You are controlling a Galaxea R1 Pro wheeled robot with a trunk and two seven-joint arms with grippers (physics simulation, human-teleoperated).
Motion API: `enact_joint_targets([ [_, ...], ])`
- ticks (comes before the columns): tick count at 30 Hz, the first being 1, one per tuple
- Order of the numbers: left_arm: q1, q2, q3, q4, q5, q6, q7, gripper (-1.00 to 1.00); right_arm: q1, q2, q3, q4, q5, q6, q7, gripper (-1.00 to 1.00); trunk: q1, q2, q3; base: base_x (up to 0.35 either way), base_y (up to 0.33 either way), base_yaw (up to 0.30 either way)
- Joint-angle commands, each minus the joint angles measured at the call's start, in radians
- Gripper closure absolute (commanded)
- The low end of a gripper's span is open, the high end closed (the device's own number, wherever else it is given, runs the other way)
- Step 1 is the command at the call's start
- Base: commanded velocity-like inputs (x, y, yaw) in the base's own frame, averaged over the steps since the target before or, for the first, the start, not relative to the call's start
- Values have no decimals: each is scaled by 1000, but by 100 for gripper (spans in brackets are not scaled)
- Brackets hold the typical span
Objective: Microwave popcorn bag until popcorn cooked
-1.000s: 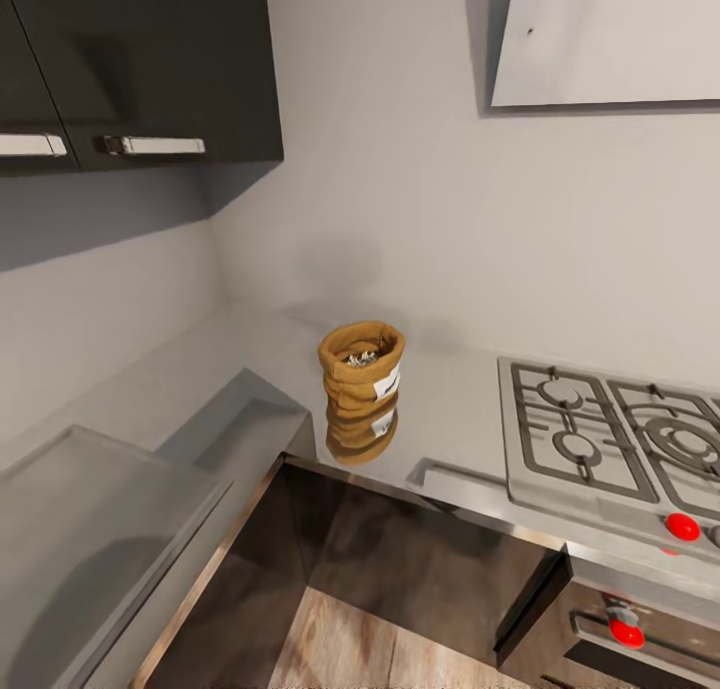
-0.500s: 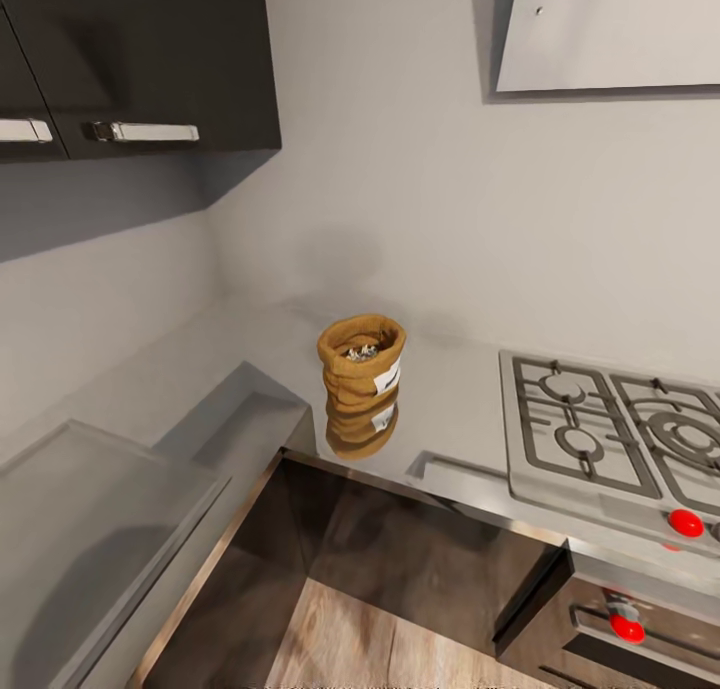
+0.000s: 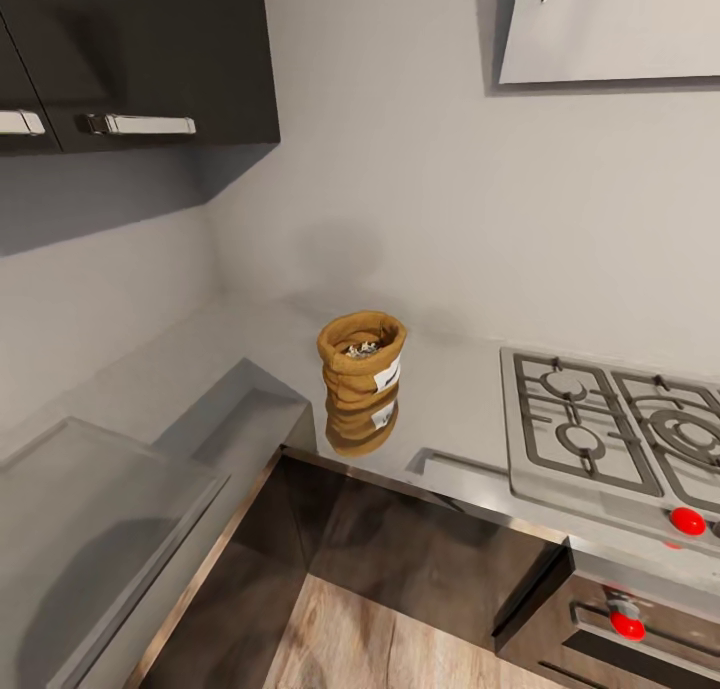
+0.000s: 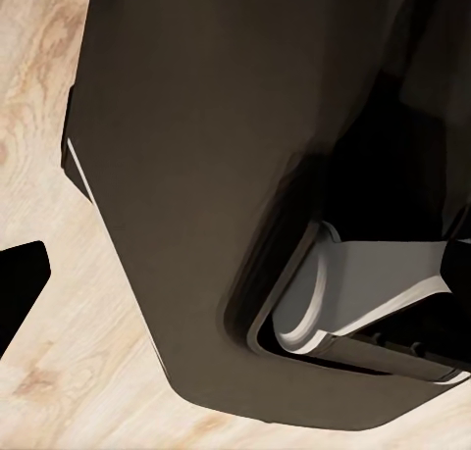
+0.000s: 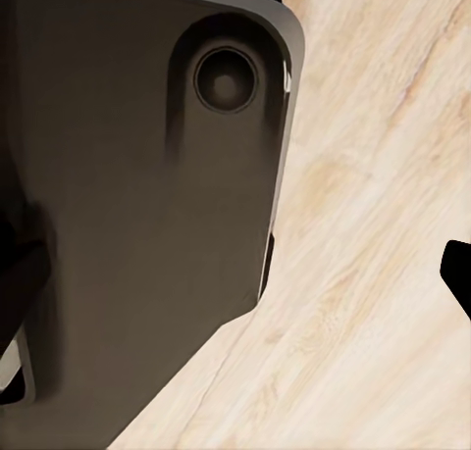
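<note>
**Popcorn bag upright in the counter's corner**

The grey countertop bends around an inside corner, its front edge above dark cabinets. The gas hob lies near the popcorn bag: tan, wrinkled, rolled rim, white label, whitish popcorn inside. Bare counter surrounds it. I cannot tell how my grippers stand.

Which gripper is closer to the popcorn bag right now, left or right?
Cannot tell. Both wrist views face the wooden floor beside the robot's dark base; the popcorn bag stands on the countertop, left of the hob.
</note>
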Motion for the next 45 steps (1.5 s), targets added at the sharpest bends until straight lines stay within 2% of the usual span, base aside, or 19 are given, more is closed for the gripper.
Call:
enact_joint_targets([
  [1,0,0,6,1,4,-2,-4,-100,-1,-1,-8,3,7,-5,1,-100,0,-1,-1,0,0,0],
  [10,0,-1,5,1,3,-3,-4,-100,-1,1,-8,3,2,4,2,-100,0,-1,-1,0,0,0],
  [25,0,-2,5,1,2,-4,-4,-100,-1,-4,-9,-1,15,4,7,-100,0,-1,-1,-256,0,0],
  [28,0,-2,5,1,2,-4,-4,-100,-2,2,-8,-48,20,9,14,-100,0,-1,-1,-100,0,0],
  [30,0,-2,4,1,1,-4,-4,-100,-1,23,-8,-240,51,96,20,-100,0,-1,-1,-13,0,0],
  [32,0,-2,3,0,-2,-4,-4,-100,-2,79,-7,-455,73,268,36,-100,0,-1,-1,-3,0,0],
  [33,0,-2,3,0,-2,-5,-4,-100,-1,109,6,-573,77,364,69,-100,0,-1,-1,0,0,0],
  [34,0,-2,3,0,-2,-5,-4,-100,-2,137,61,-717,77,479,114,-100,0,-1,-1,0,0,0],
  [36,0,-2,3,-1,-2,-5,-4,-100,-2,153,128,-888,71,616,165,-100,0,-1,-1,0,0,0],
  [38,0,-2,3,0,-2,-5,-4,-100,-2,164,171,-1046,69,741,230,-100,0,-1,-1,0,0,0],
  [42,0,-2,3,0,-2,-5,-4,-100,-2,169,228,-1345,69,992,373,-100,0,-1,-1,0,0,0],
  [45,0,-2,3,0,-2,-5,-4,-100,-2,166,250,-1503,69,1106,418,-100,0,-1,-1,0,0,0],
])
